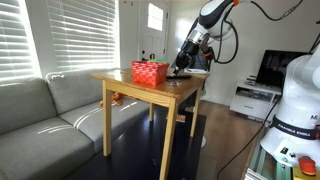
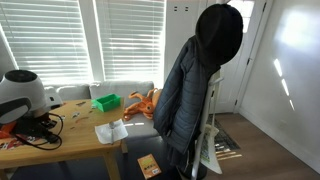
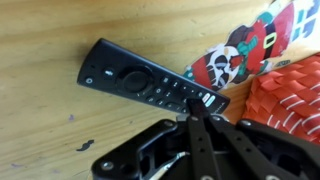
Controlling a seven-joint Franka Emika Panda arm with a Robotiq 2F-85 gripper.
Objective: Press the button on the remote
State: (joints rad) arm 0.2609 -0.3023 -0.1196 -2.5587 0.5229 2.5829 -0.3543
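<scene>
in the wrist view the remote lies flat on the wooden counter. it runs on a slant from the upper left of the frame down toward the centre right, button side up. a round ring pad sits near its upper-left end, and rows of small buttons run toward the other end.

the hand comes in from the bottom centre. its two fingers are drawn together into a single point with nothing between them. that tip sits at the lower-right end of the remote, at its near edge; i cannot tell whether it touches.

a red woven basket fills the right edge, just beside that end of the remote. a pirate-skull print lies at the upper right. a small dark speck marks the wood at lower left.

in an exterior view the arm reaches down from the upper right, the hand low over the counter, just right of the basket. a grey couch fills the left.
</scene>
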